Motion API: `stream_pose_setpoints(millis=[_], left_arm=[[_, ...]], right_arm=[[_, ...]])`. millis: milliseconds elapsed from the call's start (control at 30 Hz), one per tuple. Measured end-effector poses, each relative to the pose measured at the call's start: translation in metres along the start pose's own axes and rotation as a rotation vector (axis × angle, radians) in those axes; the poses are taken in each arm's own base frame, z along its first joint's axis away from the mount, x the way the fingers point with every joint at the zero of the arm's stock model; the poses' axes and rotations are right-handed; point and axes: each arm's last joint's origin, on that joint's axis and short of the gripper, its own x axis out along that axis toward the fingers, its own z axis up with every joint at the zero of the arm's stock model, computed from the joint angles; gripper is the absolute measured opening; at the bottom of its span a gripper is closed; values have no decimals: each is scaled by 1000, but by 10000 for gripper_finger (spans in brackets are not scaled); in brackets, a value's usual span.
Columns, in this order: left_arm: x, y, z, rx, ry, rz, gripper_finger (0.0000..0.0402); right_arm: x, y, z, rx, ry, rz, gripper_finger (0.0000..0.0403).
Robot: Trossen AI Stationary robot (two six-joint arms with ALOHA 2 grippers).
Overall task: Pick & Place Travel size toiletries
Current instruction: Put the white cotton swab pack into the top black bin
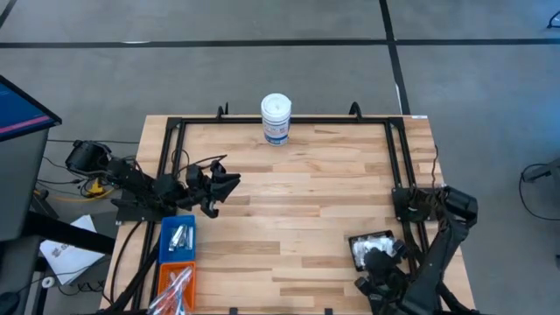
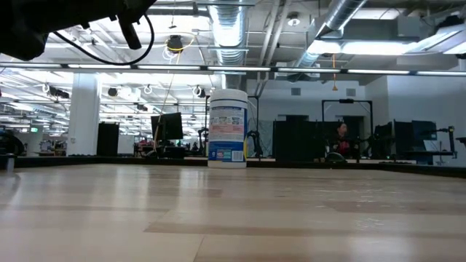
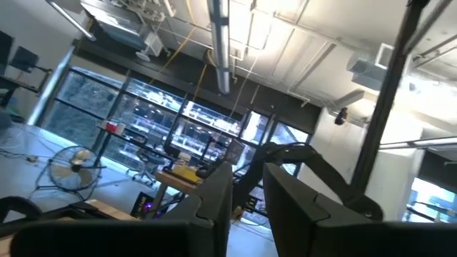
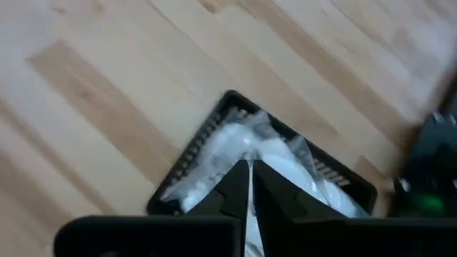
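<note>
Sorting looks well under way, I judge: small tubes lie in the blue bin (image 1: pixel 178 238) and sticks in the orange bin (image 1: pixel 176 284) at the near left of the tabletop (image 1: pixel 297 201). My right fingers (image 4: pixel 249 187) are closed, tips right above the clear packets (image 4: pixel 235 146) in the black bin (image 1: pixel 372 249) at the near right; whether they pinch one, I cannot tell. My left fingers (image 3: pixel 246 203) stand slightly apart, empty, raised near the blue bin.
</note>
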Motion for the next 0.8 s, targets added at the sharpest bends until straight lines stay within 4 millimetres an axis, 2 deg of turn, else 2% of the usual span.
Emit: stream_pose_setpoints(millis=[100, 200, 533, 800], left_arm=[[0, -1, 0, -7, 4, -21, 76], [0, -1, 0, -10, 5, -23, 76], [0, -1, 0, -9, 4, -22, 76], [0, -1, 0, -10, 4, -22, 76]], right_arm=[[10, 0, 0, 29, 93, -66, 19], [17, -1, -6, -1, 190, -99, 5], [-12, -22, -17, 33, 175, 22, 1], [-11, -11, -20, 93, 224, 120, 0]])
